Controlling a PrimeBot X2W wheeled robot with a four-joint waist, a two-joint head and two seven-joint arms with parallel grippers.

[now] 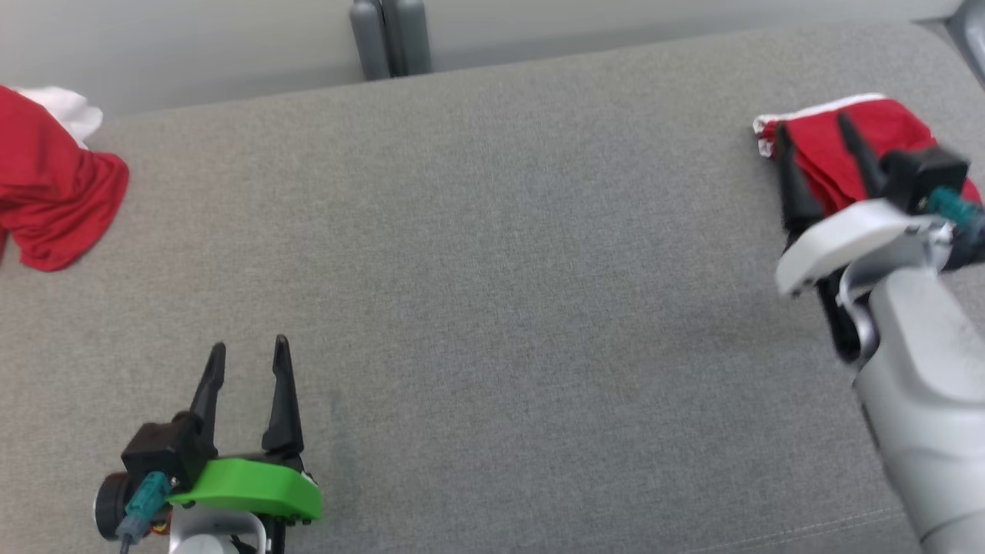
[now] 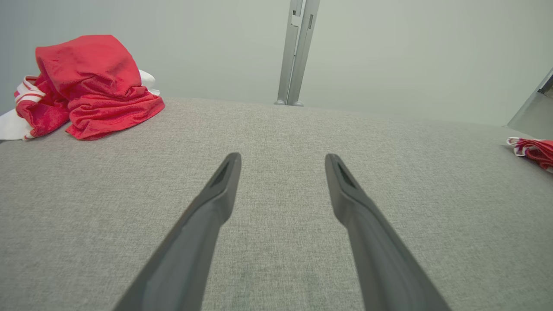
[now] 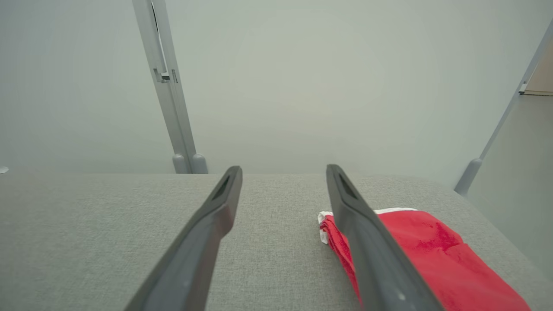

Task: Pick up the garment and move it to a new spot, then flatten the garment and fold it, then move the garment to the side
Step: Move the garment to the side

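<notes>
A folded red cloth garment with a white trimmed edge (image 1: pixel 893 123) lies flat at the far right of the grey fabric-covered worktop (image 1: pixel 500 269), near its back corner. The right claw (image 1: pixel 813 123) is over the garment's near-left part with its two long dark fingers spread apart and nothing between them. In the right wrist view one finger of this claw (image 3: pixel 283 167) crosses in front of the garment's white-edged end (image 3: pixel 432 250), and whether it touches the cloth cannot be told. The left claw (image 1: pixel 249 344) is low over bare worktop at the near left, well apart from the garment, its fingers likewise spread and gripping nothing. A crumpled heap of red and white cloth (image 1: pixel 46 192) sits at the far left edge of the worktop. A grey metal post (image 1: pixel 388 35) stands behind the back edge, about midway along it.
</notes>
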